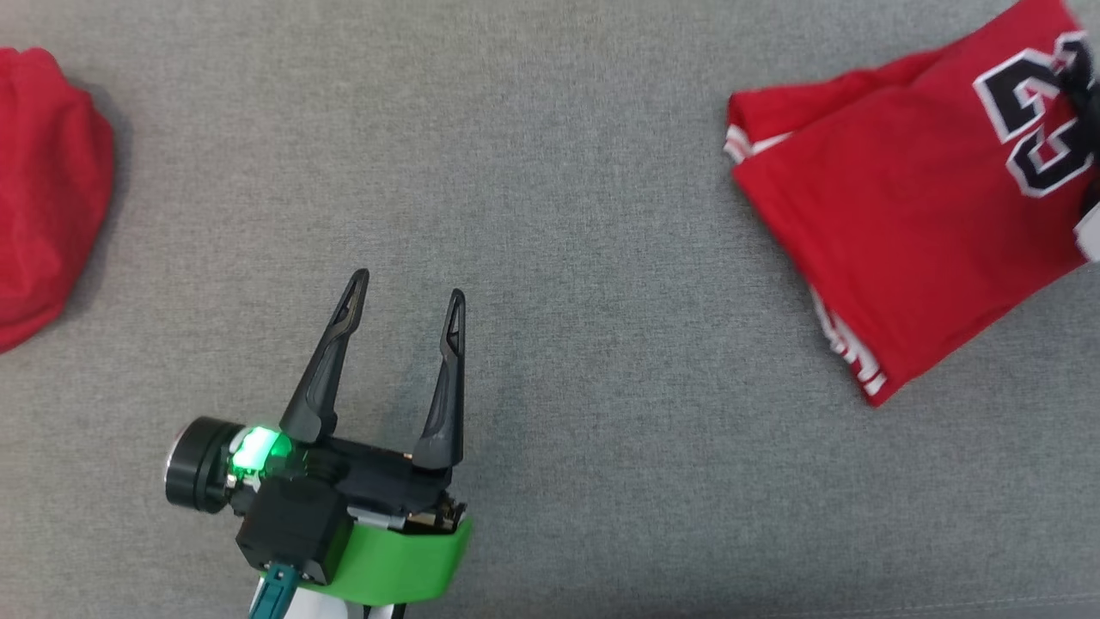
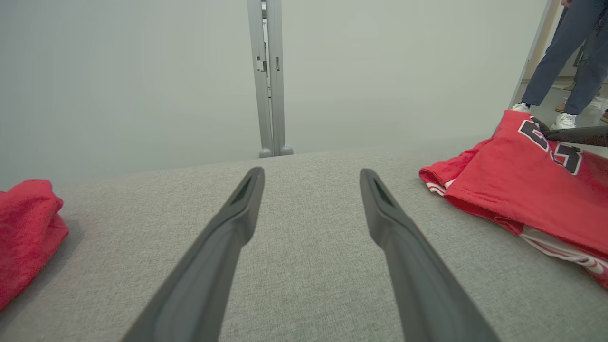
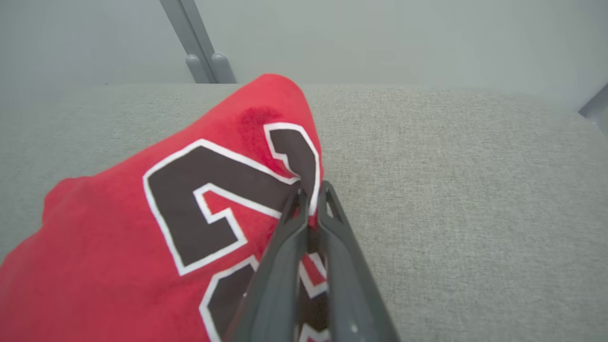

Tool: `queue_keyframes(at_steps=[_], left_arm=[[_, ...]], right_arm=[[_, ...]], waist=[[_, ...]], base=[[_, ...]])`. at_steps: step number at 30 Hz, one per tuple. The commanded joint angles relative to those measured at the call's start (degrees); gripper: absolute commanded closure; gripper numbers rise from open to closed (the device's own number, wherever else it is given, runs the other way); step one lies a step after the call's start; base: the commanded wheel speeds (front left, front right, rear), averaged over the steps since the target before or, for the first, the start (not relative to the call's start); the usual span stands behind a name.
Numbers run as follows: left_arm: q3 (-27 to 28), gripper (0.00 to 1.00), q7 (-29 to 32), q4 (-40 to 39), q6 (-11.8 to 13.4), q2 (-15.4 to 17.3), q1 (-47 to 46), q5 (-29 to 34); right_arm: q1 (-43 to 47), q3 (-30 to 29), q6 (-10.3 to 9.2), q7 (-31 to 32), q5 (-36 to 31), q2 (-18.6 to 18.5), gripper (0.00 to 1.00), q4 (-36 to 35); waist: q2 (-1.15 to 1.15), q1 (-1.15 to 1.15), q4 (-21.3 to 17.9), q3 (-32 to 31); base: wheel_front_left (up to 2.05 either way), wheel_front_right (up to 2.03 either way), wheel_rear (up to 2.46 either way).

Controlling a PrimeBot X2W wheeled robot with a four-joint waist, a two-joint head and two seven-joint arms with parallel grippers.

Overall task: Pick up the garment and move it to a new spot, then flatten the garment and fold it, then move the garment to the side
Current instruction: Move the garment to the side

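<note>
The garment [image 1: 911, 198] is a red jersey with black-and-white numbers, lying folded at the right of the grey surface. It also appears in the left wrist view [image 2: 527, 190] and the right wrist view [image 3: 156, 228]. My right gripper [image 3: 311, 192] is shut on the garment, pinching the cloth at its numbered edge; its dark fingers [image 1: 1084, 94] cross the frame's right edge in the head view. My left gripper [image 1: 406, 285] hovers open over bare grey fabric at the lower left, far from the garment, with nothing between its fingers [image 2: 237, 209].
Another red cloth [image 1: 43, 189] lies at the left edge of the grey surface [image 1: 584, 215]. A grey post [image 2: 268, 80] stands behind the far edge. A person's legs [image 2: 565, 57] are visible beyond the right corner.
</note>
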Motion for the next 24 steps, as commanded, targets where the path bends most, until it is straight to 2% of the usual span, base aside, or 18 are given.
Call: queue_keyframes(at_steps=[1,10,19,24], left_arm=[[-0.03,0.00,0.02,-0.57,-0.49,0.09,-1.78,0.93],[-0.95,0.00,0.03,-4.10,-1.86,1.38,-6.42,3.05],[-1.78,0.00,0.02,-7.93,-0.93,4.19,-7.38,4.47],[-2.43,0.00,0.02,-8.76,-0.15,5.23,-7.62,4.54]], right_arm=[[-1.96,-0.44,-0.11,-0.02,-0.47,-0.48,1.00,0.92],[-11.53,-4.85,-0.11,-0.28,-1.80,-6.08,1.00,8.62],[-14.45,-9.78,-0.11,-1.67,-3.02,-11.90,1.00,14.49],[-16.14,-11.33,-0.11,-2.88,-4.54,-13.35,1.00,16.74]], waist=[[0.00,0.00,-1.58,5.14],[0.00,0.00,-2.79,12.28],[0.00,0.00,-3.56,16.71],[0.00,0.00,-3.59,17.98]], base=[[0.00,0.00,0.00],[0.00,0.00,0.00],[0.00,0.00,0.00],[0.00,0.00,0.00]])
